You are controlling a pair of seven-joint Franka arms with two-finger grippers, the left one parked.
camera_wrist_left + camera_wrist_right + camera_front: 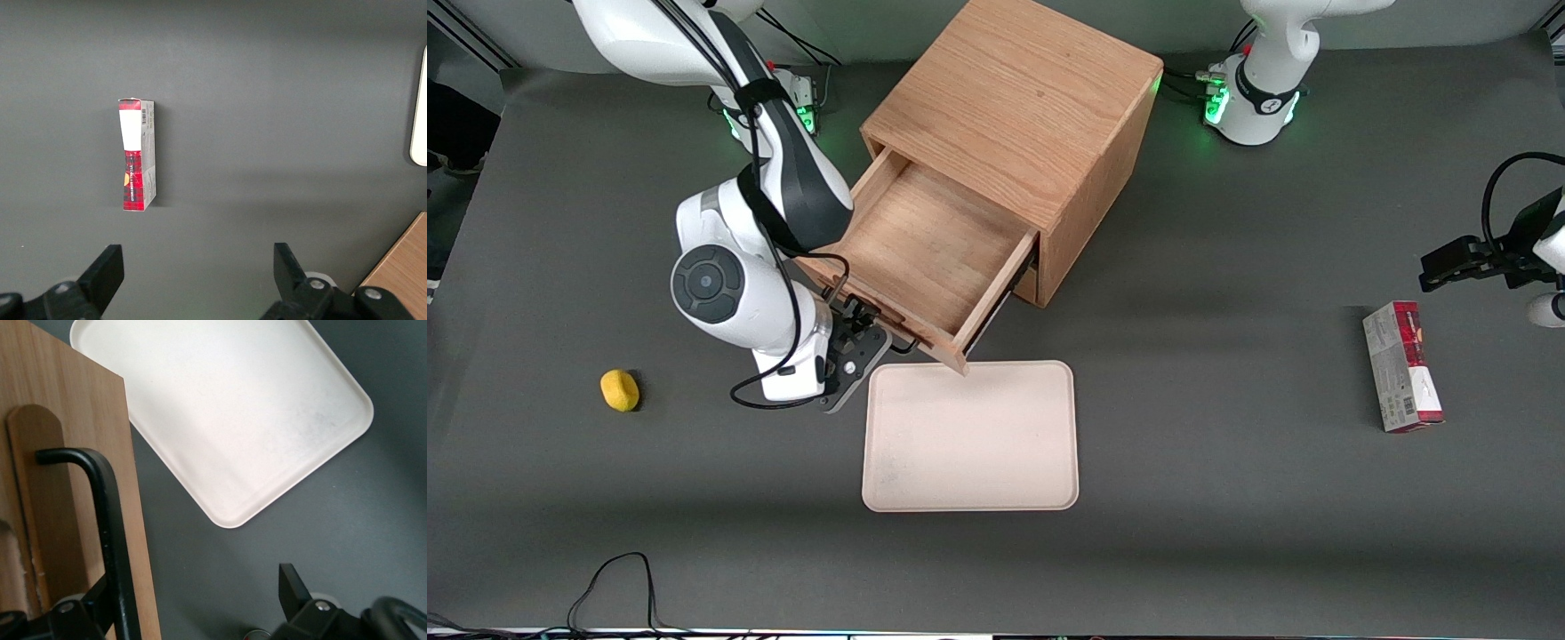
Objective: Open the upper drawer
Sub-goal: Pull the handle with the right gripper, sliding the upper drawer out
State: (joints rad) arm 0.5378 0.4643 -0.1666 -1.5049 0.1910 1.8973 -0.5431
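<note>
Standing open: the upper drawer (pixel 925 258) is pulled far out of the oak cabinet (pixel 1018 116), toward the front camera, and its wooden floor (pixel 911 244) shows bare.
Handle: a black wire handle (pixel 110 520) runs along the drawer front (pixel 73 453); in the front view it shows only partly under the arm.
Hand: the hand (pixel 860 327) is at the drawer front, at the handle's end on the working arm's side. In the right wrist view one finger (pixel 100 603) lies against the handle bar and the other finger (pixel 290 587) is well apart from it, so the hand is spread open and grips nothing.
Tray: a cream tray (pixel 971 436) lies flat on the tabletop (pixel 1227 498), nearer to the front camera than the drawer; the drawer's front corner reaches over its rim.
Yellow object: a small yellow object (pixel 620 389) lies toward the working arm's end.
Box: a red and white box (pixel 1402 366) lies flat toward the parked arm's end.
</note>
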